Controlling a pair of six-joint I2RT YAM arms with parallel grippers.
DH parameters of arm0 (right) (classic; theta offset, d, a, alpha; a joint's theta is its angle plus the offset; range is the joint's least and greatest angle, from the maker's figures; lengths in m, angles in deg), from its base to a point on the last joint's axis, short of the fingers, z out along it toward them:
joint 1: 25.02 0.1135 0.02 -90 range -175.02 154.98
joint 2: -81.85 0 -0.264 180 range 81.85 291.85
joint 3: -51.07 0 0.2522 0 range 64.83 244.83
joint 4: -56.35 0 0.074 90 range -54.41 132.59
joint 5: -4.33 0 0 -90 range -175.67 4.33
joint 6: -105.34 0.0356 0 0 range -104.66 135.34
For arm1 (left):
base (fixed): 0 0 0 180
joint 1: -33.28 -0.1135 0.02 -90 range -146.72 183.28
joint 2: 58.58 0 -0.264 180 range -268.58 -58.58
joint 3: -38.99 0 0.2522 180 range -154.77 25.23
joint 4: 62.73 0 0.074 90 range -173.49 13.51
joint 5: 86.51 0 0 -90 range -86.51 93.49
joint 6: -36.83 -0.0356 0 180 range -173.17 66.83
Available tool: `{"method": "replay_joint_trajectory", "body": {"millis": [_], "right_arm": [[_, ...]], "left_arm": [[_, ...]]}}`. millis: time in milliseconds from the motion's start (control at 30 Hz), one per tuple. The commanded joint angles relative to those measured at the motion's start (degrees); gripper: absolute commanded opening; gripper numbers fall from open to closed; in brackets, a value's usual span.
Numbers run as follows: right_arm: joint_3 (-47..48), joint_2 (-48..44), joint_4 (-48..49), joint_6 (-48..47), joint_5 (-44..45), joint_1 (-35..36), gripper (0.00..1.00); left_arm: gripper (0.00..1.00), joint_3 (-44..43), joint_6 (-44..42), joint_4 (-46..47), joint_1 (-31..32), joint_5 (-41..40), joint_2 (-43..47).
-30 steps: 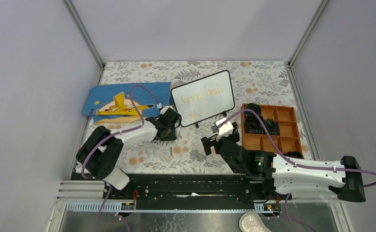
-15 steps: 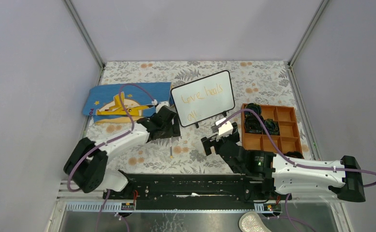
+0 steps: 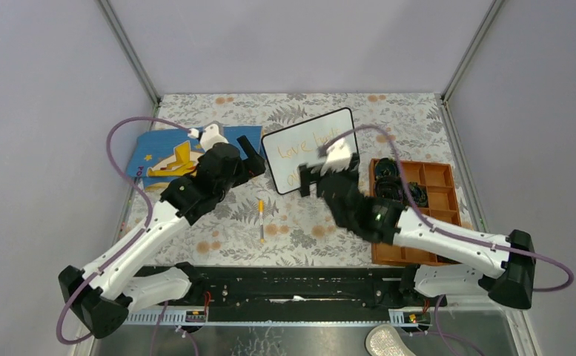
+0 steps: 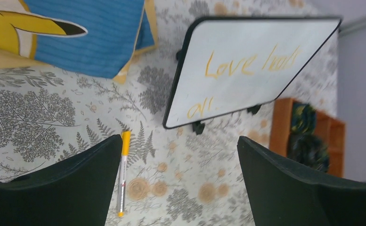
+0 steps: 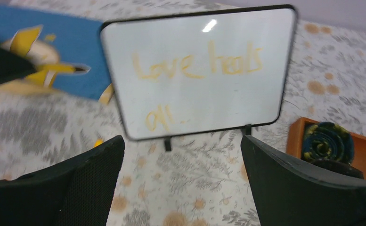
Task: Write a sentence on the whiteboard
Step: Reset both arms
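Whiteboard (image 3: 292, 137), black-framed, on small feet at far centre of table (image 3: 299, 231). Sentence (image 5: 197, 66) in orange, two lines: "Love heals" over "all". Left tool (image 4: 179, 141): spread, empty, just left of board by blue mat (image 3: 159, 144). Right tool (image 5: 182, 139): spread, empty, facing board. Yellow marker (image 3: 261, 219) lying loose, nearer. Orange tray (image 3: 448, 185) at right.

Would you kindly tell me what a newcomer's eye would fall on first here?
The whiteboard stands at centre back, bearing an orange sentence, "Love heals all", in two lines. Left of it lies a blue mat with a yellow plane; in front, a yellow-capped marker lies loose.
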Motion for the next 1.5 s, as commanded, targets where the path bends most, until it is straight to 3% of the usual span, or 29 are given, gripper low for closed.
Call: {"method": "replay_joint_trajectory", "body": {"millis": [0, 67, 267, 433, 567, 667, 900, 1000, 1167, 1467], "right_arm": [[8.92, -0.12, -10.35, 19.15, -16.42, -19.06, 1.0], [10.61, 0.19, -11.67, 22.01, -19.35, -24.25, 1.0], [20.36, 1.6, -19.95, 19.52, -11.16, -27.08, 1.0], [11.59, -11.78, -5.43, 8.65, -5.17, -27.08, 1.0], [1.32, -24.95, 7.11, -2.68, -10.3, -27.08, 1.0], [-4.1, -31.09, 9.5, -5.76, -13.44, -27.06, 1.0], [-4.63, -30.37, 5.65, -1.22, -15.39, -27.09, 1.0], [-4.61, -28.25, 8.36, 0.95, -16.75, -27.1, 1.0], [-7.43, -25.09, 14.62, 4.48, -11.87, -27.08, 1.0], [-13.81, -26.67, 22.02, 2.92, -13.91, -27.08, 1.0]], "left_arm": [[0.99, -2.27, 9.09, -4.92, 0.34, -9.01, 4.22], [0.99, -1.71, 10.06, -4.05, 0.34, -10.35, 6.72], [0.99, -10.12, 1.23, -8.08, 0.34, -14.12, 6.79], [0.99, -12.5, -14.03, -1.18, 0.34, -14.02, 10.13], [0.99, -8.7, -21.46, 8.61, 0.34, -9.75, 15.89], [0.99, -8.77, -25.54, 10.43, 0.34, -9.03, 17.13], [0.99, -12.85, -27.29, 7.39, 0.32, -12.04, 13.27], [0.99, -14.07, -26.14, 7.0, 0.26, -11.89, 11.97], [0.99, -13.46, -25.56, 7.43, 0.29, -10.26, 11.46], [0.99, -8.75, -25.4, 10.57, 0.34, -8.28, 13.41]]}}
